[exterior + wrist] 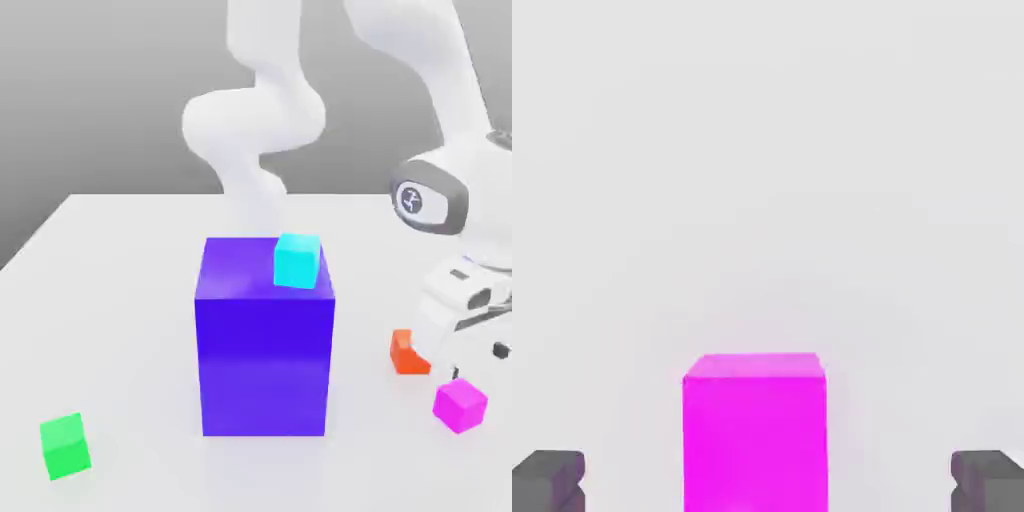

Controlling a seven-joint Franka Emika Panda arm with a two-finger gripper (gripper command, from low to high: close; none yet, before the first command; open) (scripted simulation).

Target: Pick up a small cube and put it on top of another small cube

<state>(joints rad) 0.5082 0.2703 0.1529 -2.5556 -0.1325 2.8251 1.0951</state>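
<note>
1. The small plain magenta-pink cube (460,404) rests on the flat white table (120,330), at the exterior view's right, in front of the small orange cube (407,352) and well apart from the big glossy blue-violet block (265,345).
2. The white robot arm's two-finger gripper (768,480) hangs just above this magenta-pink cube. In the hand view its two dark grey fingertips (548,480) stand spread wide, one on each side of the cube, and they do not touch it. The fingers are released and they grasp nothing.
3. The step in hand appears to be the approach before the grasp. To do it well, the hand should go straight down and keep the cube in the middle between the fingers, so that both pads meet opposite flat faces together.
4. The fingers should close only when the pads are level with the cube's sides; closing too high may push the cube away or tilt it.
5. The orange cube is near, so the descent should stay clear of it.
6. A small light cyan cube (297,260) sits on top of the blue-violet block, and a small green cube (65,445) lies at the exterior view's left.
7. The only mark is a round emblem (411,198) on the arm's joint cover; its sign cannot be read with certainty.
</note>
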